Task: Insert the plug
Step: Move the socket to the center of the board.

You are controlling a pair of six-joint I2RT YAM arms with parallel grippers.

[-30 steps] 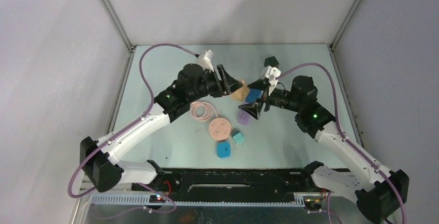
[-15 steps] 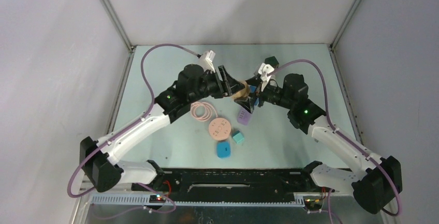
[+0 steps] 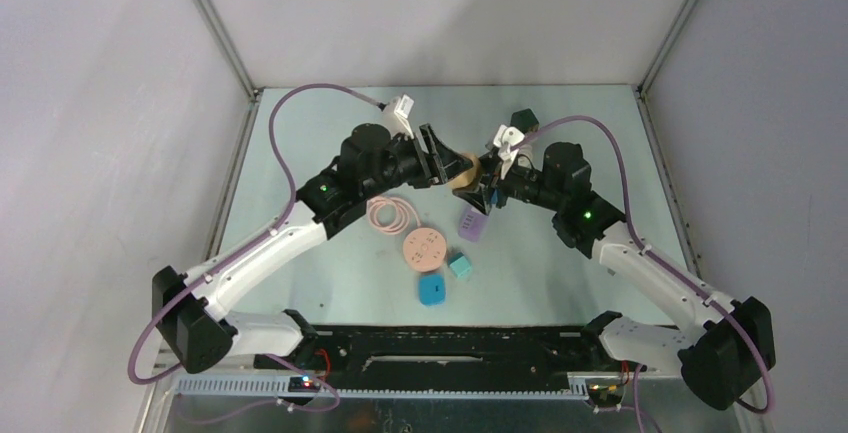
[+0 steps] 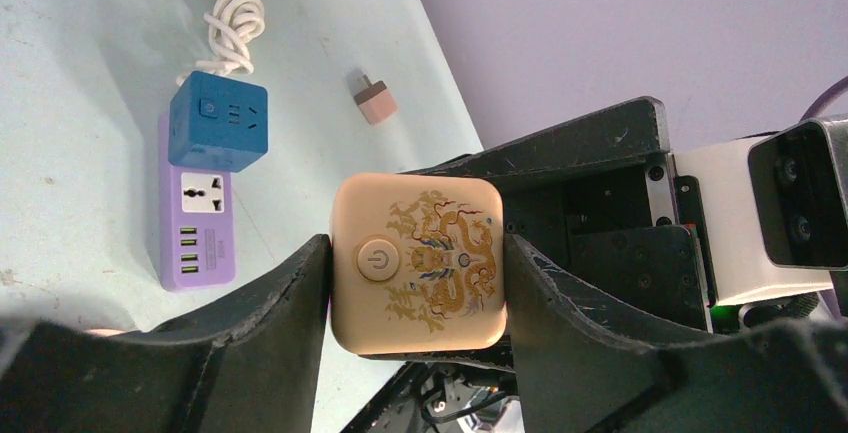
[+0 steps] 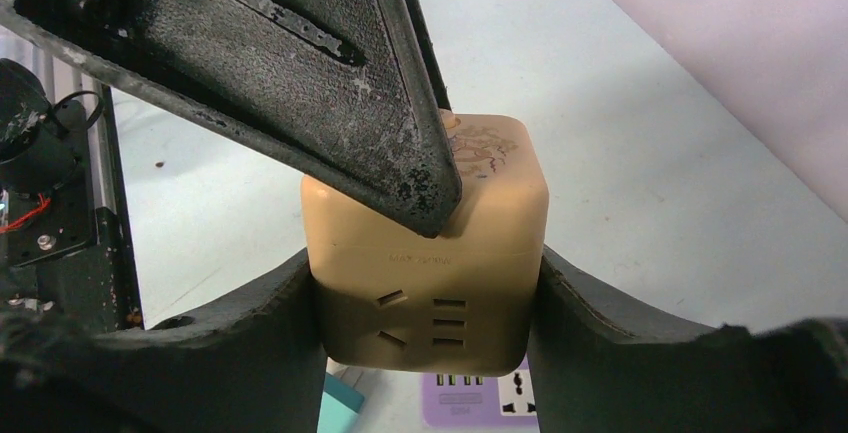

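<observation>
Left arm [image 3: 262, 256] and right arm [image 3: 655, 281]: white links, black joint housings, black bases. One green LED [image 3: 325, 190] is lit on each forearm. A purple cable [image 3: 271, 128] runs along each arm. White camera block [image 4: 760, 215] at each wrist, with two lenses. Left gripper [image 4: 418, 248] and right gripper [image 5: 425, 258]: black wedge-shaped fingers [image 5: 300, 43], scuffed grey. Small screws [image 4: 655, 171] in the black carriage plate.

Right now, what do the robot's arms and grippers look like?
The left arm and right arm have white shells with chunky black joints. A purple cable loops along each one, and a tiny green light glows on each. The left gripper and right gripper each have two scuffed black wedge-shaped fingers, with a white camera box by each wrist.
</observation>
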